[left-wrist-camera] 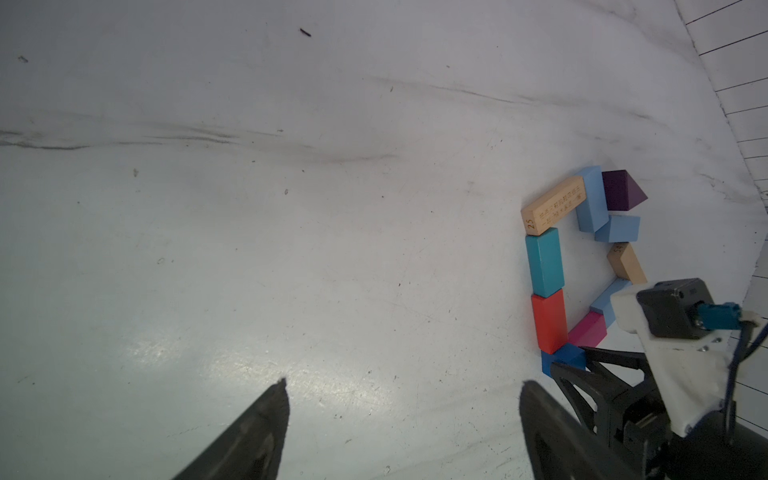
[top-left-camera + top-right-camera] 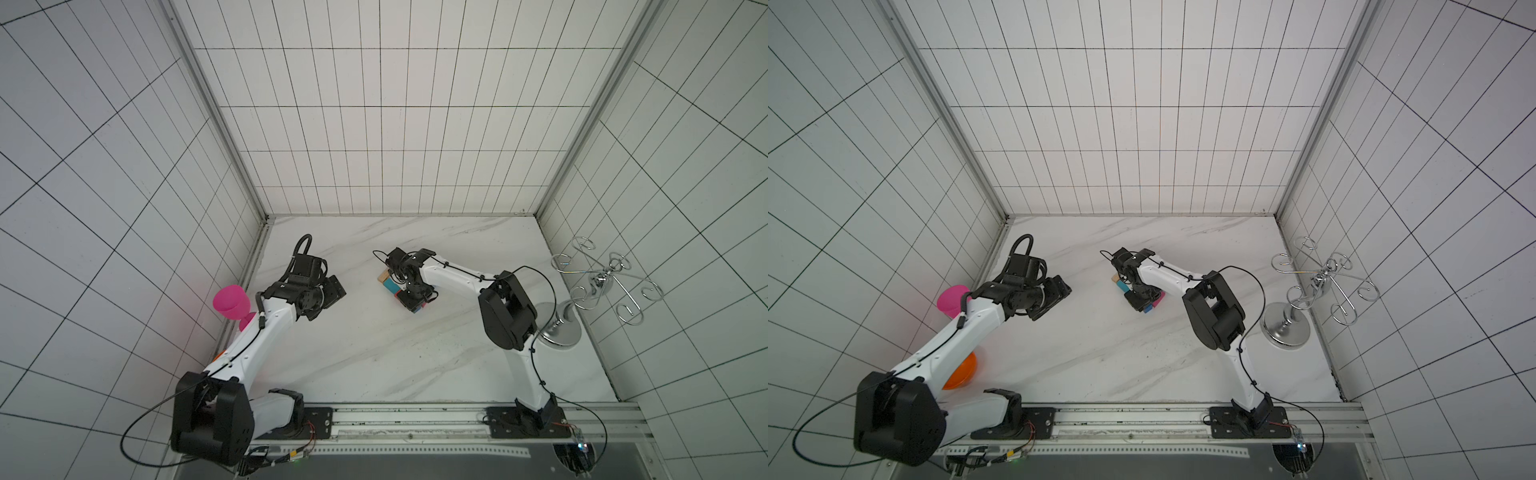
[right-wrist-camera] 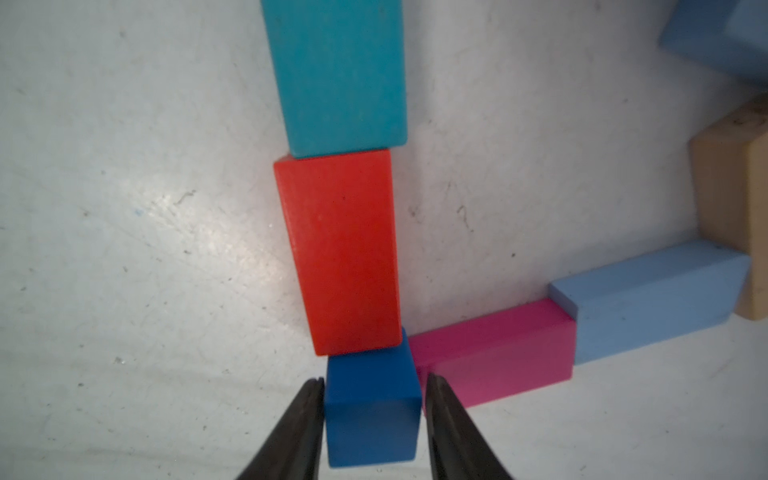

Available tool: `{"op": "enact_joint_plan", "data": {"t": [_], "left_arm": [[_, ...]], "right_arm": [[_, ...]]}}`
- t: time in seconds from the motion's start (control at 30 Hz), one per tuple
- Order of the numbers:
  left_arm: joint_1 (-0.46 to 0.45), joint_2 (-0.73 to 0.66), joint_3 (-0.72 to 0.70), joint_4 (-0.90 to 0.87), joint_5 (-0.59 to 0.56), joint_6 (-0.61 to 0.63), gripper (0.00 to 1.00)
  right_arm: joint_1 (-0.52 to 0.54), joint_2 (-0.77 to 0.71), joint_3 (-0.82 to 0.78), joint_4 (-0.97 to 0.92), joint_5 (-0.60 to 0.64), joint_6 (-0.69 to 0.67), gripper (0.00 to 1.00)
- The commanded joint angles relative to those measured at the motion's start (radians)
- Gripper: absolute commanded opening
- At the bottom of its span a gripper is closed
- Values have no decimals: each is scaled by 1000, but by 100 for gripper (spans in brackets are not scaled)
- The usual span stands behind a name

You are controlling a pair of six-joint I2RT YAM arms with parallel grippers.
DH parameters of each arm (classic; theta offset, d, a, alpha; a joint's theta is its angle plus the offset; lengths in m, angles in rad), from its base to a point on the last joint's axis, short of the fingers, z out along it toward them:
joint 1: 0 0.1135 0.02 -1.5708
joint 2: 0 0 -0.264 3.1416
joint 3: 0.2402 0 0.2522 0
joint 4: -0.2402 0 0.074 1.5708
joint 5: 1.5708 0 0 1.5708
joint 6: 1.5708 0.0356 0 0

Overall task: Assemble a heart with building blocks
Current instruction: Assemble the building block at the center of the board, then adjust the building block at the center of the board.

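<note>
Blue cube [image 3: 372,409] closes the heart's [image 1: 544,266] point, mid-table. Right gripper [image 3: 374,378] straddles it, jaws just off its sides, holding nothing: rise straight up, brushing neither side. Left gripper [image 1: 403,381] gapes wide, empty.

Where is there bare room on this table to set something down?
Bare: the table between the two arms, in front of the heart; the gap between left pincer and heart; the strip along the back wall. Crowded: the heart, with the right pincer at its blue cube; the rack at the right edge; the goblet and bowl beside the left arm.
</note>
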Motion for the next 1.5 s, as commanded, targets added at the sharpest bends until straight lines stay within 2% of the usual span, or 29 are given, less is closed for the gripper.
{"op": "enact_joint_plan", "data": {"t": [0.0, 0.13, 0.3, 0.5, 0.63, 0.7, 0.8, 0.87, 1.2, 1.47], "left_arm": [[4, -4, -2, 24, 2, -3, 86], [5, -7, -4, 27, 7, -3, 86], [5, -13, -7, 30, 7, -2, 86], [4, -9, -15, 40, 13, -4, 86], [4, -7, -17, 40, 9, 0, 86], [4, -4, -18, 37, 6, 3, 86], [6, -4, -20, 36, 0, 8, 86], [6, -1, -23, 38, -4, 9, 86], [14, 45, -10, 56, 2, 16, 86], [22, 65, -2, 61, 4, 23, 86]], "right_arm": [[-8, -55, 39, -28, 2, -11, 51], [-9, -110, 52, -30, 1, -10, 59], [-38, -167, 119, -35, 69, 12, 61], [-116, -68, 287, -87, 154, -31, 61], [-128, 0, 259, -2, 232, -153, 60], [-136, 26, 260, 15, 243, -164, 52], [-154, 43, 271, 10, 199, -140, 13], [-158, 42, 264, 9, 132, -139, 0], [-165, 136, 319, -44, 70, -135, 0], [-174, 182, 324, -34, 83, -127, 0]]}}
